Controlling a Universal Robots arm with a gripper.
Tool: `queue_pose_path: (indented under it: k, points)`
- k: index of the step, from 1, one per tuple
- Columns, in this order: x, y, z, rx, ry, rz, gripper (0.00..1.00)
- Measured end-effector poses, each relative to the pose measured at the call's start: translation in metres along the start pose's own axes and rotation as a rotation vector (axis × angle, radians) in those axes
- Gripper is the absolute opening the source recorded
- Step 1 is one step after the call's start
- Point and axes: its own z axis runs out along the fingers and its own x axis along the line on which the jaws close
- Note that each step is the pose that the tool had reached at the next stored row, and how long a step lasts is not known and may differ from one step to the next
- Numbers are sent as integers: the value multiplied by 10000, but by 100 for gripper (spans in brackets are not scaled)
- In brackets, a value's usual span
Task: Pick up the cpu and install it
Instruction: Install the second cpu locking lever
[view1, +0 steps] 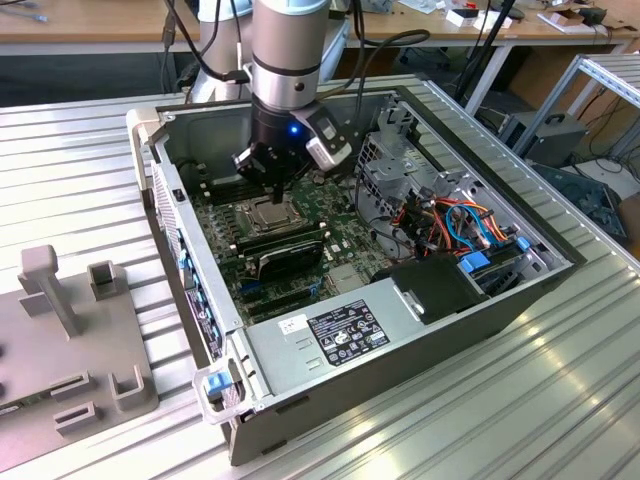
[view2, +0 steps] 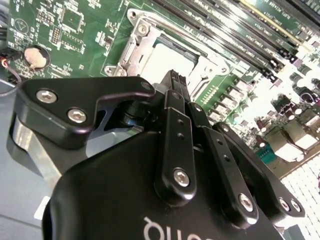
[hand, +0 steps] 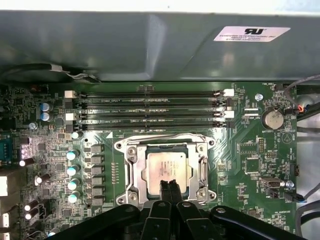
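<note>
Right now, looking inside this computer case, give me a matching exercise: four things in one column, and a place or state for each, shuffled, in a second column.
Things:
1. cpu
2. gripper
3. coin battery
4. memory slots

Places or states:
A. round and silver, out near the board's edge
B. long dark rows beside the socket
C. lying flat in the socket frame
D. fingers shut, just above the chip

Pairs: 1-C, 2-D, 3-A, 4-B
</note>
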Motion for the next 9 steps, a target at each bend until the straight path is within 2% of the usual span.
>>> queue_pose_path:
  k: [9]
  points:
    - [-15, 41, 1, 26, 0, -2, 11]
